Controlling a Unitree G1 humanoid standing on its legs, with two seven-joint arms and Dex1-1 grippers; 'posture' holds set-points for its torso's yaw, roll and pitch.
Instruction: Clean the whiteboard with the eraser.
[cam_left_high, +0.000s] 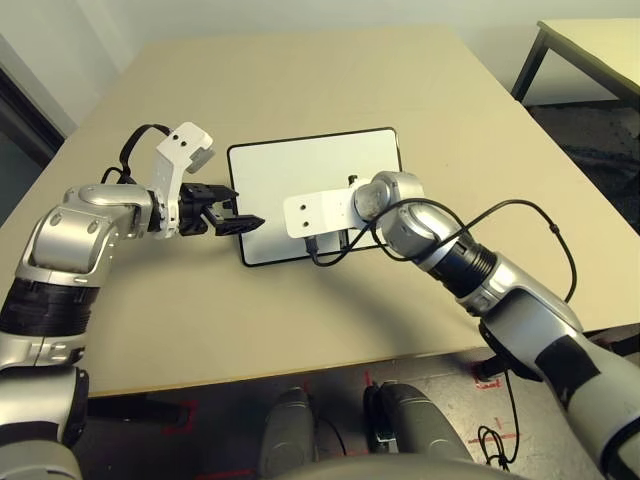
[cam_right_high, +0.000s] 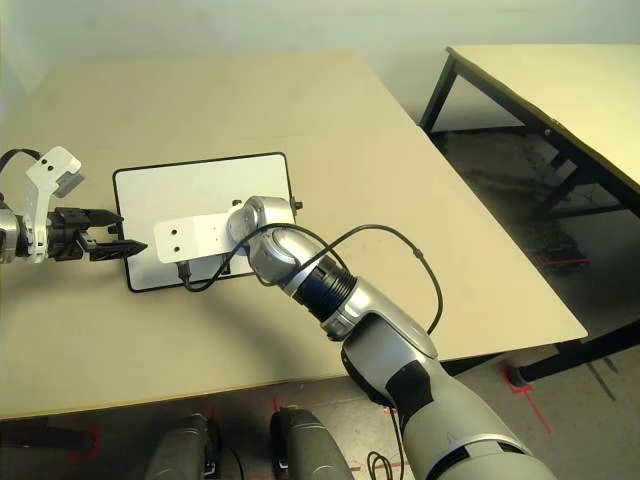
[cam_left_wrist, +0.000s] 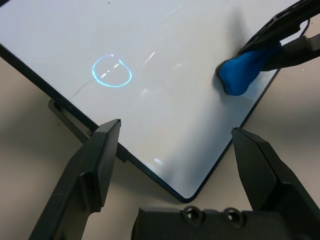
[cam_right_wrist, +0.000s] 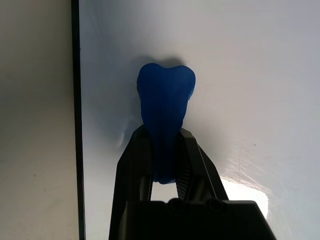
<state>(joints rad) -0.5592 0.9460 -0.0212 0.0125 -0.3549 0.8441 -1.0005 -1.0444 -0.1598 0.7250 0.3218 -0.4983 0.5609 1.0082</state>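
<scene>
Whiteboard (cam_left_high: 270, 165) lies flat on our desk (cam_left_high: 200, 330); our right gripper (cam_right_wrist: 166, 145) has its fingers closed on the blue eraser (cam_right_wrist: 165, 95) over the board, while our left gripper (cam_left_wrist: 175, 132) stands wide open, empty, at its edge. We should wipe flat, with light, overlapping strokes. The left wrist view reveals a cyan ring (cam_left_wrist: 111, 71), hidden from both eyes.

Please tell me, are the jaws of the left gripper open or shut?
Open: the two jaws of the left gripper stand wide apart, with nothing between them.
</scene>
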